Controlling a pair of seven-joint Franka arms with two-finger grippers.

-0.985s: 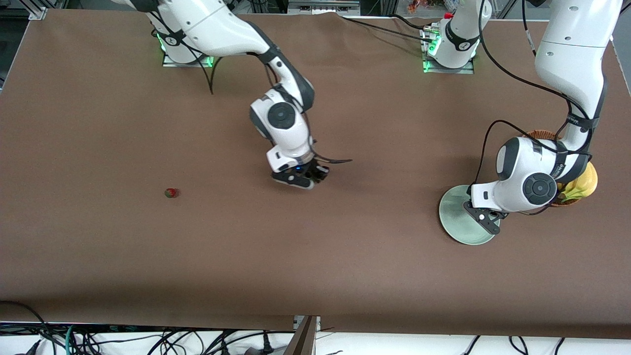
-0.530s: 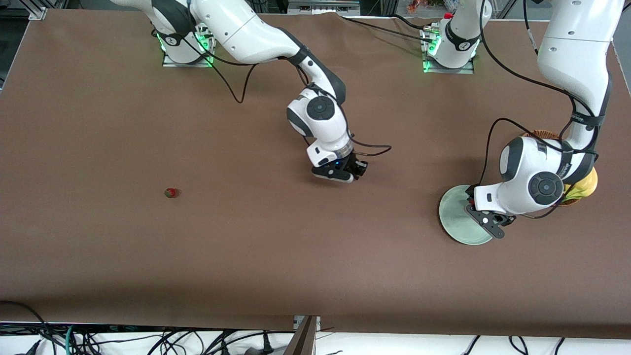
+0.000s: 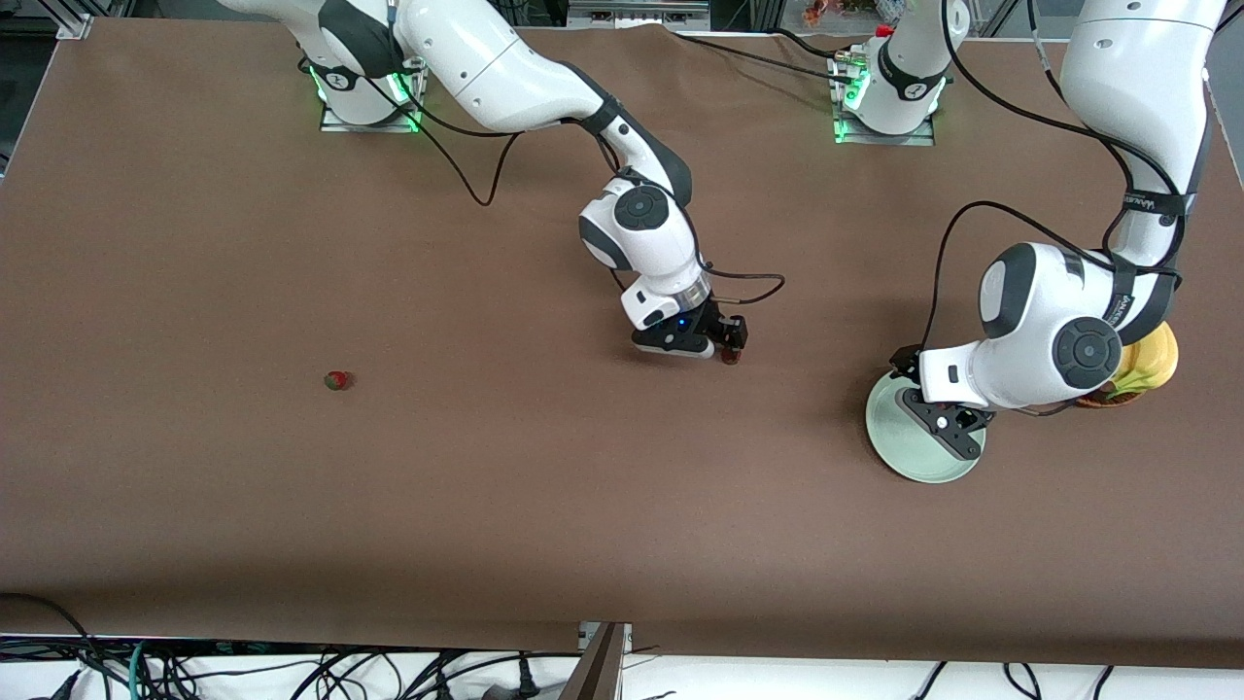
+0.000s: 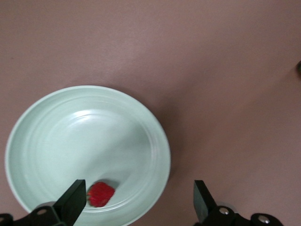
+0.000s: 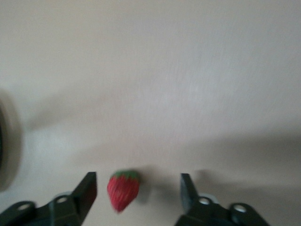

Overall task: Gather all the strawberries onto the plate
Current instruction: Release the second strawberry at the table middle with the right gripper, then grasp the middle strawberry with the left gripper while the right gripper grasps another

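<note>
One strawberry (image 4: 101, 194) lies inside the pale mint-green plate (image 4: 84, 136), near its rim. My left gripper (image 4: 137, 201) hangs open just above that plate (image 3: 904, 457), its fingers (image 4: 70, 203) apart from the berry. Over the middle of the table my right gripper (image 3: 731, 342) stands open. A second strawberry (image 5: 123, 190) sits loose between its fingers (image 5: 87, 189), touching neither; it shows as a red speck (image 3: 730, 357) just under the fingertips. A third strawberry (image 3: 337, 380) lies alone on the brown table toward the right arm's end.
A brown wicker basket with bananas (image 3: 1152, 358) stands beside the plate toward the left arm's end, partly hidden by the left arm. Black cables loop from both wrists. The brown table (image 3: 486, 506) stretches wide between the lone berry and the plate.
The right arm has swung toward the plate's end of the table, and its jaws have parted around its berry. The left hand has shifted slightly over the plate.
</note>
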